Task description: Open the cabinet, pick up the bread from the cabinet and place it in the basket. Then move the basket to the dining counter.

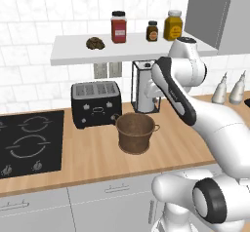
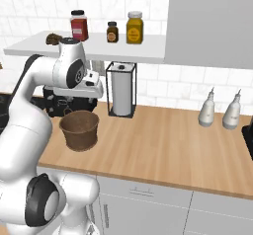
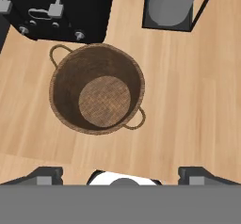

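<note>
Spread wide and holding nothing, tool (image 3: pixel 120 173) hangs above basket (image 3: pixel 96 88).

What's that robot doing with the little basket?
The robot's gripper is open and holding nothing, looking down into the empty basket on the wooden worktop by the toaster. The bread it needs sits up on the cabinet shelf beside three jars. Nothing is in the basket yet.
</note>
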Controlling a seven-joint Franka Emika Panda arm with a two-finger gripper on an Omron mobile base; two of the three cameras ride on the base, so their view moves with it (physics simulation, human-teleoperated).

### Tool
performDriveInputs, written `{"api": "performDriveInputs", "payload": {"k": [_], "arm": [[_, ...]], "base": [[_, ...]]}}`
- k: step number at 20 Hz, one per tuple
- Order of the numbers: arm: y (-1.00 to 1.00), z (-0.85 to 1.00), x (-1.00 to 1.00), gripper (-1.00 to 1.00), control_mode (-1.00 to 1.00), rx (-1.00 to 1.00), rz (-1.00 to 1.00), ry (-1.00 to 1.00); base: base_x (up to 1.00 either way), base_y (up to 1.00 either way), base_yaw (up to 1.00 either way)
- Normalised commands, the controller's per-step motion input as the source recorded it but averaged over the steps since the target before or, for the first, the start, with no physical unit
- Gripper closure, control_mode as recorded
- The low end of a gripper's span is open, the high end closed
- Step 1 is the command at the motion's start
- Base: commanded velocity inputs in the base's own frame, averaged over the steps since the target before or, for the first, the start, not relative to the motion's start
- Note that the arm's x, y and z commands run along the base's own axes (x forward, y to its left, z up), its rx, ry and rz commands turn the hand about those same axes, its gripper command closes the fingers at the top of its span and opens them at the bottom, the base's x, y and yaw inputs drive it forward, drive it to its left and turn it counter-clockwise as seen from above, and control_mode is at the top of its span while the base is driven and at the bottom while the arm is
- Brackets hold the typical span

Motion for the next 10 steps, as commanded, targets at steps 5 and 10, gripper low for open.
{"api": "performDriveInputs", "payload": {"k": [5,10], "arm": [[0.20,0.21,0.09,-1.00,-1.00,-0.05,0.00,-0.09],[0.46,0.83,-0.01,-1.00,-1.00,-0.06,0.02,-0.30]], "base": [[0.00,0.00,0.00],[0.00,0.00,0.00]]}}
